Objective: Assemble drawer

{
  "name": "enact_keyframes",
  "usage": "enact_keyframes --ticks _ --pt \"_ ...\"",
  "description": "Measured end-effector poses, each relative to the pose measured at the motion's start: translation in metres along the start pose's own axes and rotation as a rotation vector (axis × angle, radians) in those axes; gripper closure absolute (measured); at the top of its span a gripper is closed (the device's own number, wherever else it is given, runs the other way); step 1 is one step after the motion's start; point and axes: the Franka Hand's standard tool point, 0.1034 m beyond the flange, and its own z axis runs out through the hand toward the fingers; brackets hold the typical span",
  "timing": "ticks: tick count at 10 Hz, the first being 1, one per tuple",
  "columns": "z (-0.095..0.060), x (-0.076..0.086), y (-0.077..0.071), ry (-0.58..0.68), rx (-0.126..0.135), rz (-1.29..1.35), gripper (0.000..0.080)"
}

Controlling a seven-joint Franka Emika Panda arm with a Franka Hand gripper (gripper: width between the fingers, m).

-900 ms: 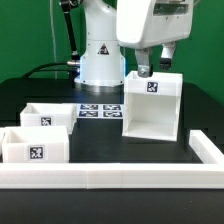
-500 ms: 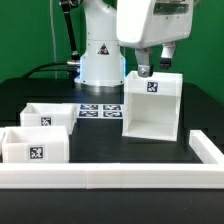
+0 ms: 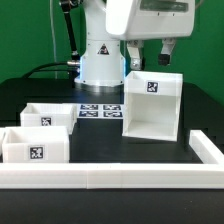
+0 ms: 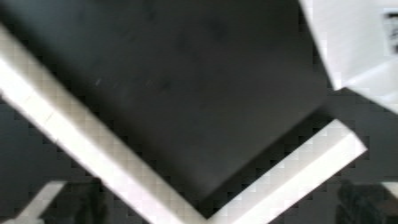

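Observation:
The drawer's tall white housing (image 3: 150, 105) stands upright on the black table, its open side facing the camera and a tag on its upper front. Two shallow white trays sit at the exterior view's left, one further back (image 3: 46, 115) and one nearer (image 3: 34, 146). My gripper (image 3: 150, 54) hangs over the table in front of the housing, open and empty, touching nothing. In the wrist view my gripper (image 4: 214, 212) shows only dim fingertips (image 4: 43, 204) at the picture's lower corners, with two white bands (image 4: 107, 120) meeting in a V over the dark table; I cannot tell which part they belong to.
A long low white rail (image 3: 110, 178) runs along the front and turns back at the exterior view's right (image 3: 205, 148). The marker board (image 3: 98, 110) lies flat between the trays and the housing. The arm's white base (image 3: 100, 60) stands behind it.
My gripper has shifted slightly toward the exterior view's left, away from the housing's top. The housing and trays have not moved.

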Motion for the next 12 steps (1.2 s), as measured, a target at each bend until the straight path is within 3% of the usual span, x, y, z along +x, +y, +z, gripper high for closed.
enact_keyframes --ticks 5,7,10,12 --pt "0.003 -0.003 -0.004 -0.003 0.003 0.322 0.0150" --pt "0.004 -0.005 -0.009 -0.007 0.004 0.567 0.0150" --pt "0.010 -0.015 -0.038 -0.019 0.005 0.875 0.0150" --pt "0.012 -0.015 -0.065 -0.004 0.025 1.084 0.0150"
